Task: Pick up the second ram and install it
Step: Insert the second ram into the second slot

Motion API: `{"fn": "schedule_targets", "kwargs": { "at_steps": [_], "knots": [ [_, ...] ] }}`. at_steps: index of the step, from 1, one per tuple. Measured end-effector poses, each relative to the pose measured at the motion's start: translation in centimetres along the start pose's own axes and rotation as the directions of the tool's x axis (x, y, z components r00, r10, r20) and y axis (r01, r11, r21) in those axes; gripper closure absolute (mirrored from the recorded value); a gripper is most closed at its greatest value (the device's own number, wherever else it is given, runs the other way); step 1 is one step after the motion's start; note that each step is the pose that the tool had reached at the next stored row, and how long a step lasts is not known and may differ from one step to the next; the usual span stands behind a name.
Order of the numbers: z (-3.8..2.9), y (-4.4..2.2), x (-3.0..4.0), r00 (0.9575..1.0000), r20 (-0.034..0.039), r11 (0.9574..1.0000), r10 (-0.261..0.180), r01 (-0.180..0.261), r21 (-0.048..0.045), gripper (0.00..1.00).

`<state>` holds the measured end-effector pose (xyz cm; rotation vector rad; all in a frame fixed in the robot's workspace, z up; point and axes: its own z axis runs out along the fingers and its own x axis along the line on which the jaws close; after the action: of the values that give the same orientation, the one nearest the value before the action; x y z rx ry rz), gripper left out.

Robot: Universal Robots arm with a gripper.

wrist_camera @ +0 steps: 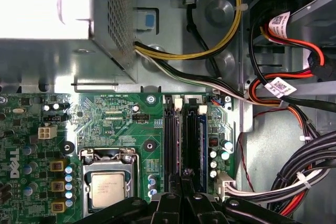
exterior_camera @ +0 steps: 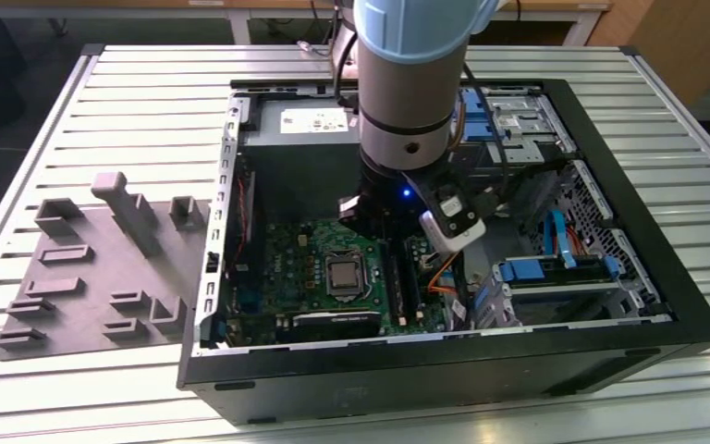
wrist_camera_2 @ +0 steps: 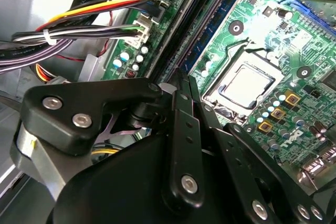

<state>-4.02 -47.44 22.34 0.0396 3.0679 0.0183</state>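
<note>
The open computer case [exterior_camera: 651, 314] sits on the slatted worktop [exterior_camera: 145, 83] and holds the green motherboard [exterior_camera: 293, 268], the grey power supply [exterior_camera: 299, 148] at the board's 12 o'clock, and bundled cables [wrist_camera: 310, 166] at its 3 o'clock. The arm reaches down into the case. In the first wrist view the jaws [wrist_camera: 182, 182] are drawn nearly together just above the long black slots [wrist_camera: 170, 140]; whether they pinch anything cannot be told. A dark blue stick, apparently the second ram [wrist_camera: 202, 145], lies seated in the slot furthest from the processor socket [wrist_camera: 107, 187]. The grey holder tray [exterior_camera: 96, 268] lies on the worktop outside the case, at its 9 o'clock in the exterior view.
</note>
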Motion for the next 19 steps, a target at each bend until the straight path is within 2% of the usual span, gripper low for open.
{"fn": "schedule_targets", "kwargs": {
  "at_steps": [19],
  "knots": [
    [0.57, -0.01, 0.06, 1.0, 0.0, 1.0, 0.0, 0.0, -0.0002, 0.88]
  ]
}}
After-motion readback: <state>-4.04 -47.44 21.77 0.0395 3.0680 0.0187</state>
